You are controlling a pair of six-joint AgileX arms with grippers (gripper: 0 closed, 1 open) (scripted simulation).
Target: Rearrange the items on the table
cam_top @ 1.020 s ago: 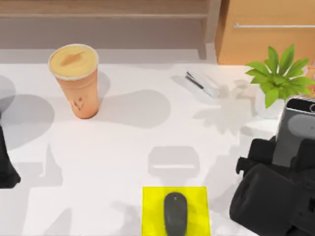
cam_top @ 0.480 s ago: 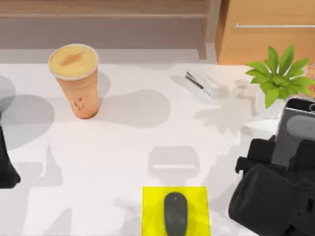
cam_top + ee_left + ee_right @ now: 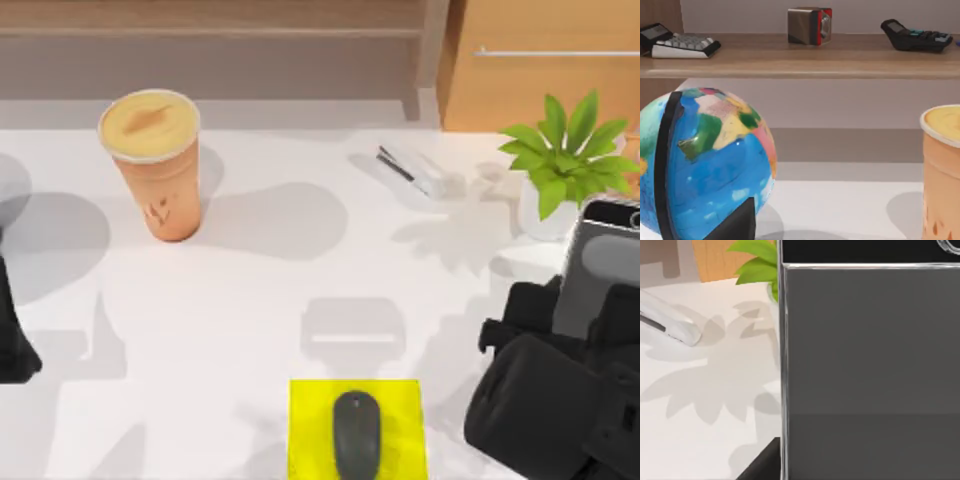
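The right gripper (image 3: 590, 330) sits over the tabletop's (image 3: 300, 290) right edge toward the near corner, clamped on the phone (image 3: 598, 268), which stands up out of it, lifted off the surface; in the right wrist view the phone (image 3: 870, 350) rises close before the camera, silver edge facing the stapler. Just beyond the phone, at the right edge nearer the far side, stands the plant (image 3: 565, 160). The stapler (image 3: 412, 170) lies near the far edge, right of centre, well apart from the gripper. At the middle of the near edge a yellow pad (image 3: 357, 428) lies flat with the mouse (image 3: 357, 435) resting on it, between the two arms. The cup (image 3: 152, 160) stands upright near the far left corner. The left arm (image 3: 15, 330) is parked at the left edge; whether its fingers are open or closed I cannot tell. Its wrist view shows a globe (image 3: 700, 165) near the cup (image 3: 941, 170), and a shelf (image 3: 800, 55) behind.
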